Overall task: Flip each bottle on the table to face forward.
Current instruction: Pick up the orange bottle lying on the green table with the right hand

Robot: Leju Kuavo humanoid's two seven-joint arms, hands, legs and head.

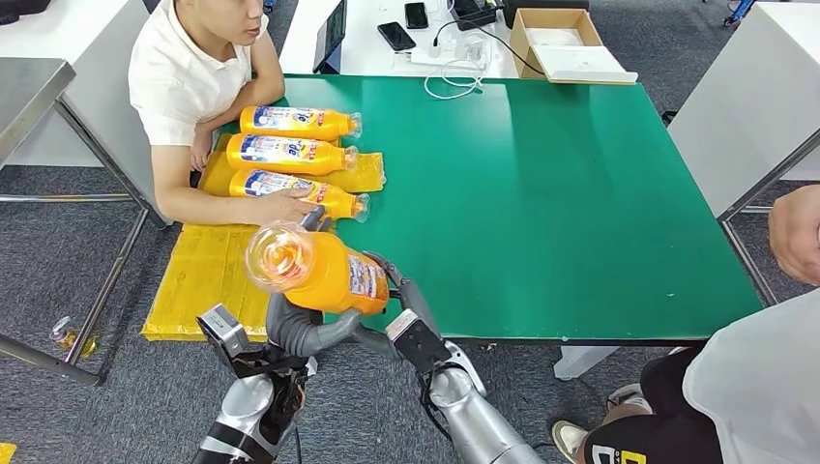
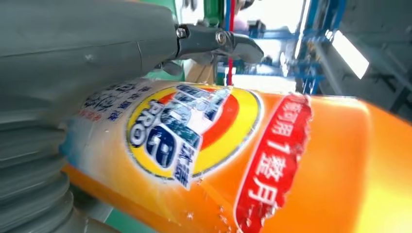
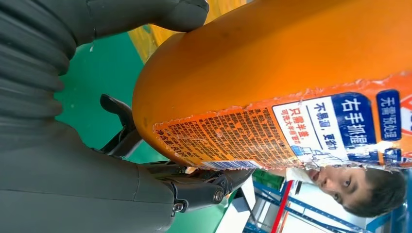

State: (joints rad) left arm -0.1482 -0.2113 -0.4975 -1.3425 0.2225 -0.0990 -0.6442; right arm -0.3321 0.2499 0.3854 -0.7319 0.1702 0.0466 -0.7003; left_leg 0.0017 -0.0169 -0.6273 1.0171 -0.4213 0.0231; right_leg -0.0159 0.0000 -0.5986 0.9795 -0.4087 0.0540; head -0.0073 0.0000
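Note:
An orange detergent bottle (image 1: 324, 273) hangs roughly upright but tilted above the near left corner of the green table (image 1: 541, 193), its clear end towards me. My left hand (image 1: 295, 327) holds it from beneath and my right hand (image 1: 395, 290) grips its far end. The left wrist view has the bottle's front label (image 2: 189, 131) under the thumb of the left hand (image 2: 73, 43). The right wrist view has the back label (image 3: 272, 131) beside the right hand (image 3: 73, 160). Three more orange bottles (image 1: 300, 123) (image 1: 290, 154) (image 1: 295, 187) lie side by side at the table's left.
A person sits at the table's left, one hand (image 1: 285, 206) on the nearest lying bottle. Yellow sheets (image 1: 203, 271) lie under the bottles and on the table's near left corner. Another person's hand (image 1: 795, 232) is at the right edge. A cardboard box (image 1: 561, 39), phones and cables lie beyond the table.

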